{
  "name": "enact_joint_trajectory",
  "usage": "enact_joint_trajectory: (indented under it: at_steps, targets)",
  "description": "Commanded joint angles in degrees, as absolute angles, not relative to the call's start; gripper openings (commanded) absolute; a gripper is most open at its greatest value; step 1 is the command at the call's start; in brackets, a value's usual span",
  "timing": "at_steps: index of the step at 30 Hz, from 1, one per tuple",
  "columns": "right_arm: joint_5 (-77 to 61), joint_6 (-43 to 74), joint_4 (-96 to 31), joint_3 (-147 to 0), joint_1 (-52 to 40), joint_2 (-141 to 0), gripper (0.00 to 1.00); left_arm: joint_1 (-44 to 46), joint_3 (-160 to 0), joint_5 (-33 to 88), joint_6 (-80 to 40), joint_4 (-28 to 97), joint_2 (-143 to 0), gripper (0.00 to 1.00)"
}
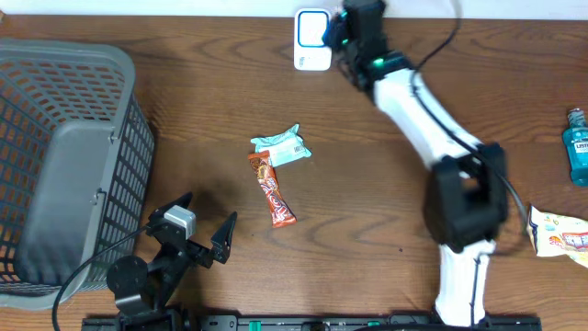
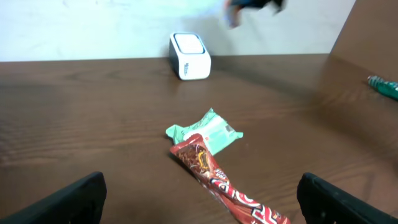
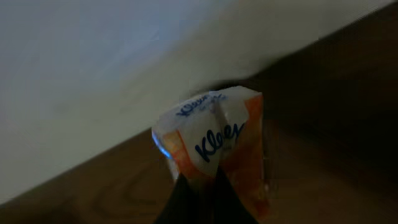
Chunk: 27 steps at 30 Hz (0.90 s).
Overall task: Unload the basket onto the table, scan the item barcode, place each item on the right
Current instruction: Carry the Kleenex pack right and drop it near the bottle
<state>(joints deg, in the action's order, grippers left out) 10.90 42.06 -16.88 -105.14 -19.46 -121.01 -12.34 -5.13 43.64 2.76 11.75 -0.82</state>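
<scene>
right arm: white links, black joint housings, green LED just behind right fingers, black cable off the wrist. left arm: all black, grey camera block behind wedge-shaped left fingers, thin black lead.

Orange-and-white Kleenex pack, pinched by right hand, near small white scanner

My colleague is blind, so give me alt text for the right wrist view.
The right tool pinches an orange and white Kleenex pack close to the camera. Behind it are a pale wall and the brown table.
</scene>
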Motion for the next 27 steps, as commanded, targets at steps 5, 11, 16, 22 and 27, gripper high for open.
enact_joint_trajectory:
  at_steps: [5,11,16,22,27]
  targets:
    - [36.6,35.9,-35.1,-106.1,-8.9,-113.4,0.01,-12.4,-4.2,44.4,2.5,13.0,-0.7,0.98]
    - [45.8,35.9,-48.4,-105.6,4.9,-115.7,0.01,-12.4,-4.2,44.4,2.5,13.0,-0.7,0.98]
    - [39.7,35.9,-53.8,-105.2,16.2,-120.6,0.01,-12.4,-4.2,44.4,2.5,13.0,-0.7,0.98]
    - [27.9,30.5,-55.3,-105.2,25.6,-126.7,0.01,-12.4,-4.2,44.4,2.5,13.0,-0.7,0.98]
    - [20.4,28.2,-54.5,-105.4,29.1,-126.9,0.03,-12.4,-4.2,44.4,2.5,13.0,-0.7,0.98]
